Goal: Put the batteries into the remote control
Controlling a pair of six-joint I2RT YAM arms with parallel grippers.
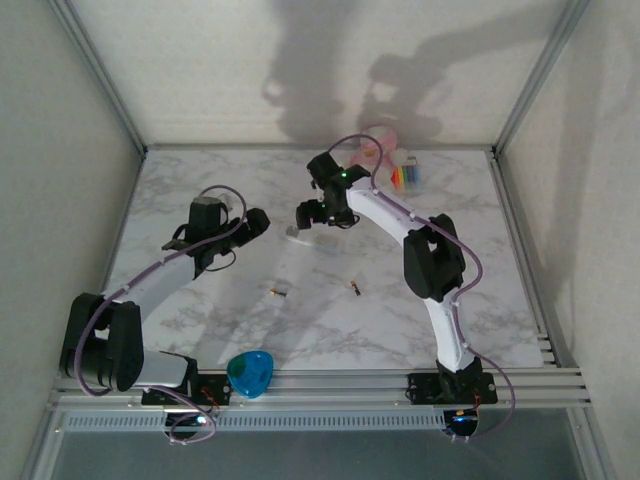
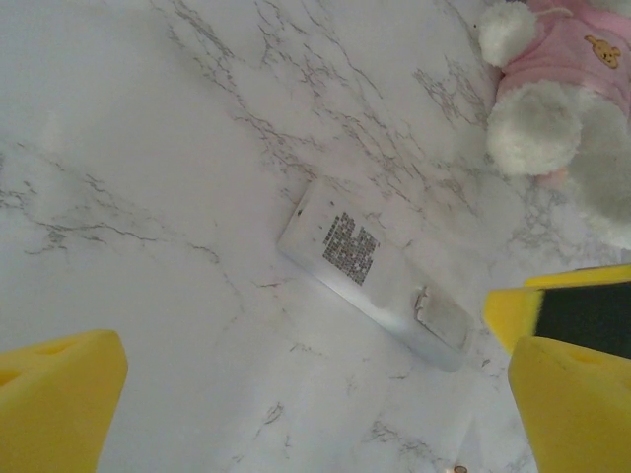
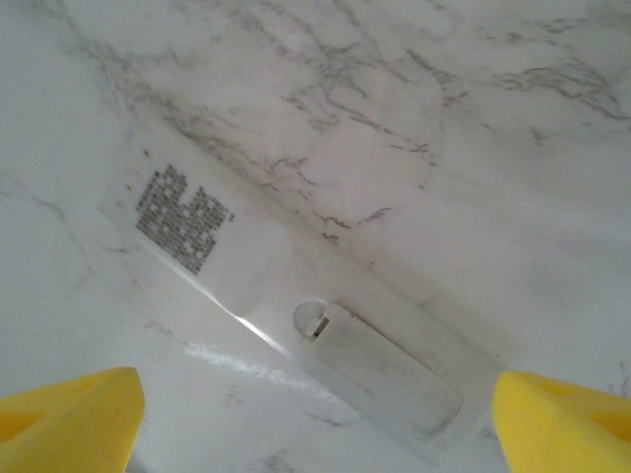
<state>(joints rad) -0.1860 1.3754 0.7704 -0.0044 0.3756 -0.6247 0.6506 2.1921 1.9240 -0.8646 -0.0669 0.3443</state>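
Your right pincer (image 3: 315, 418), spread wide, hangs close above the remote control (image 3: 286, 296) lying back-up beneath it, battery cover (image 3: 389, 370) shut, so a skewed pinch could skid the slim body across the counter (image 3: 444, 118).

two robot arms lean over a marble table (image 1: 330, 330), the left gripper (image 1: 257, 222) and right gripper (image 1: 304, 213) flanking the pale remote control (image 1: 293, 231) at centre frame, while a first battery (image 1: 279, 291) and a second battery (image 1: 355, 289) lie apart below it, nearer the bases.
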